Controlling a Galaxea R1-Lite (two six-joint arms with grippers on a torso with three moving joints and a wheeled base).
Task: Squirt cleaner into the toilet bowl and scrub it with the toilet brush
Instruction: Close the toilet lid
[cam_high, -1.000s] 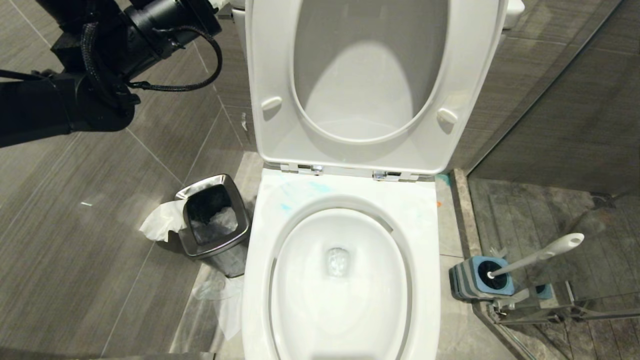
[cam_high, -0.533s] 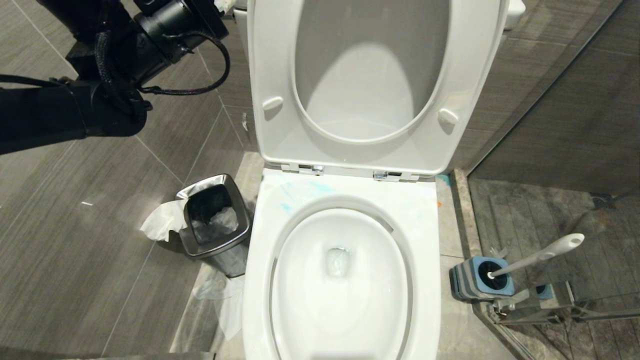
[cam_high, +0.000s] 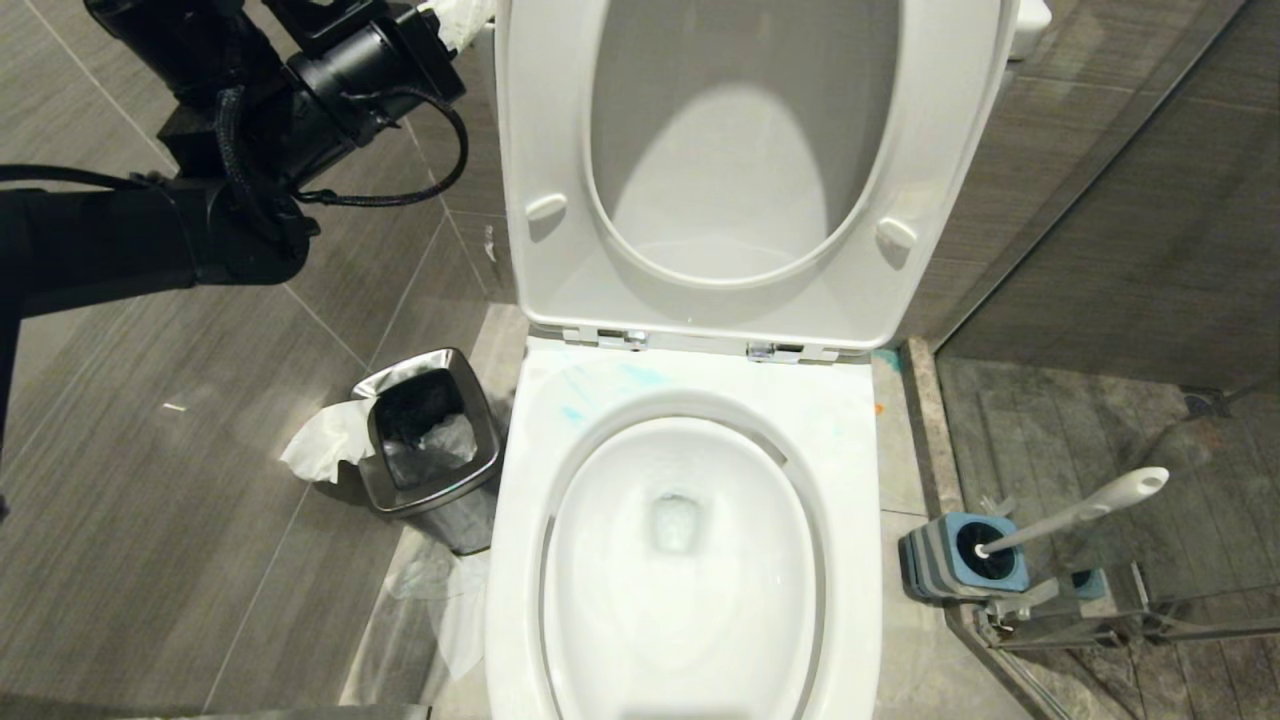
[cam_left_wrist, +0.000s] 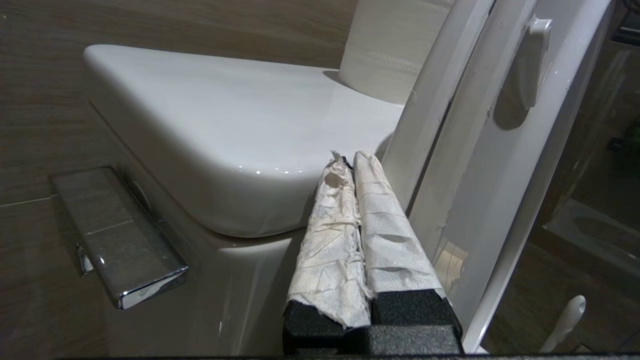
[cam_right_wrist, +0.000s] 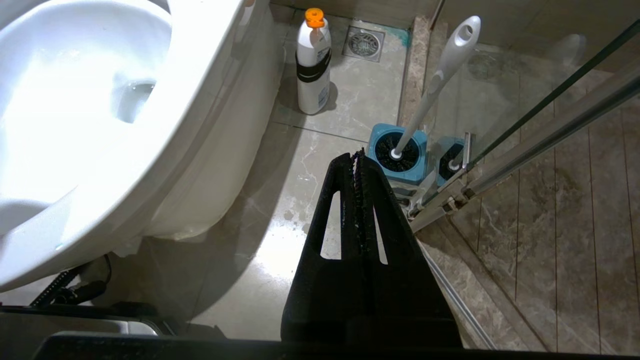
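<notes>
The toilet bowl (cam_high: 680, 560) is open, with seat and lid raised, and holds pale water; it also shows in the right wrist view (cam_right_wrist: 100, 105). Thin blue smears of cleaner (cam_high: 600, 385) mark the rim behind the bowl. The toilet brush (cam_high: 1080, 508) leans in its blue-and-grey holder (cam_high: 965, 558) on the floor to the right. My left gripper (cam_left_wrist: 350, 159), its fingers wrapped in white paper, is shut and empty beside the tank lid (cam_left_wrist: 240, 115) and the raised seat's edge; the head view has it at top left (cam_high: 470, 14). My right gripper (cam_right_wrist: 357, 156) hangs shut and empty just short of the holder (cam_right_wrist: 397, 156).
A chrome flush lever (cam_left_wrist: 120, 240) sticks out of the tank's side. A square steel bin (cam_high: 430, 435) with tissue stands left of the toilet. A white bottle with an orange cap (cam_right_wrist: 312, 60) stands on the floor beside the toilet, near a drain (cam_right_wrist: 363, 42). A glass shower partition (cam_right_wrist: 550, 120) runs on the right.
My left arm has crept to the right toward the tank and raised lid, bringing more of its paper-wrapped fingers into the head view. Nothing else has moved.
</notes>
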